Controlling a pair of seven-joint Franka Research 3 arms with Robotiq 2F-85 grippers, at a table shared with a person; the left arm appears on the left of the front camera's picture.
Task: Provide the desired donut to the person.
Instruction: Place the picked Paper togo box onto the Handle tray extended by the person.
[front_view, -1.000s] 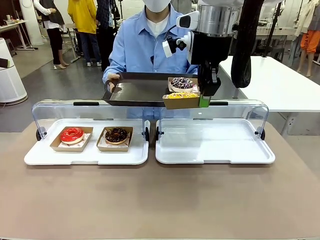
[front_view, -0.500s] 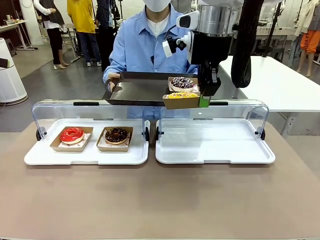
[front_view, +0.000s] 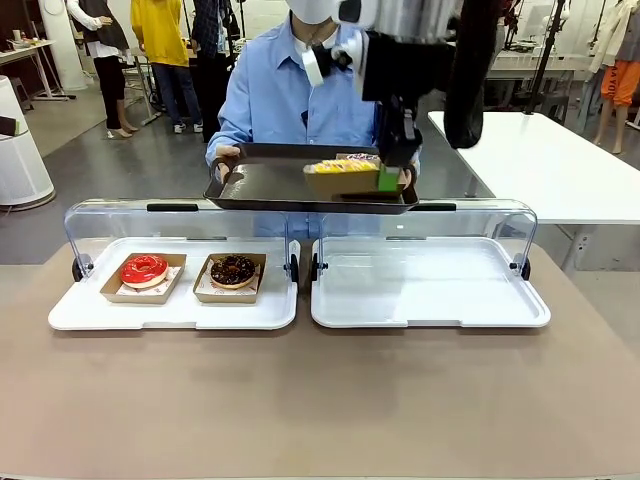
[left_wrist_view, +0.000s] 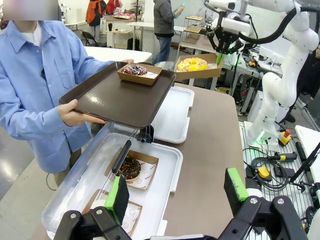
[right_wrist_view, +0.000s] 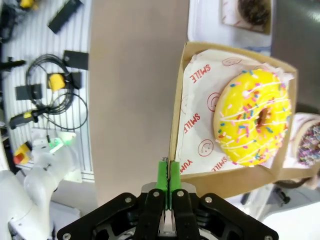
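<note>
My right gripper (front_view: 388, 179) is shut on the edge of a cardboard box (front_view: 340, 181) that holds a yellow sprinkled donut (front_view: 343, 166). It hangs just above the brown tray (front_view: 268, 186) that the person (front_view: 290, 90) holds in both hands. In the right wrist view the green pads (right_wrist_view: 166, 176) pinch the box wall (right_wrist_view: 176, 135) beside the yellow donut (right_wrist_view: 252, 118). A dark sprinkled donut (left_wrist_view: 134, 70) in its own box sits on the brown tray (left_wrist_view: 112, 97). My left gripper (left_wrist_view: 177, 192) stands open and empty off to the side of the left case.
A red donut (front_view: 144, 269) and a chocolate donut (front_view: 233, 269) sit in boxes in the left white case (front_view: 170, 312). The right white case (front_view: 430, 295) lies beside it, both clear lids raised. A white table (front_view: 560, 165) stands behind on the right.
My right gripper has risen and moved left with the yellow donut box, from the brown tray's right edge to over the tray. The person and the tray stay put.
</note>
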